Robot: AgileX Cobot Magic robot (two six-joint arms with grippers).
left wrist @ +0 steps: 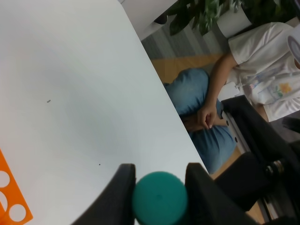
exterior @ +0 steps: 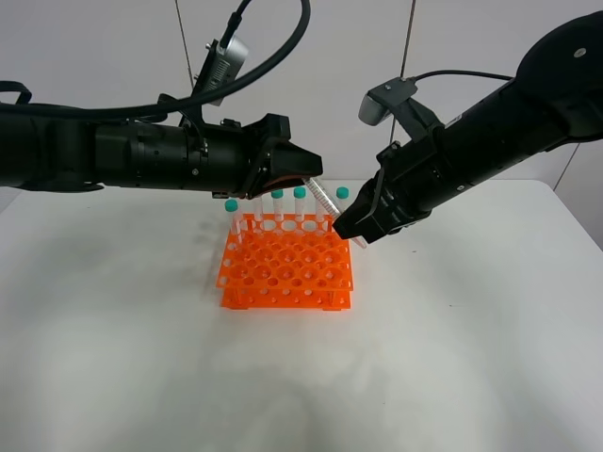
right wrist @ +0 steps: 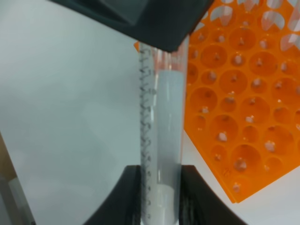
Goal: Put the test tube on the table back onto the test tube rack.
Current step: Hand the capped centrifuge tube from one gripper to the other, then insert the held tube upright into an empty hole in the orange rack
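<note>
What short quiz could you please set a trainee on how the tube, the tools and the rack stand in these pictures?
1. True or false: the test tube lies flat on the table.
2. Which tool is closed on the tube's teal cap? A: the left tool. B: the right tool. C: neither.
3. Short answer: seen from the exterior camera, in which row of the test tube rack do the other capped tubes stand?

Key: 1 false, both tools hold it tilted in the air. 2 A. 3 the far row.
</note>
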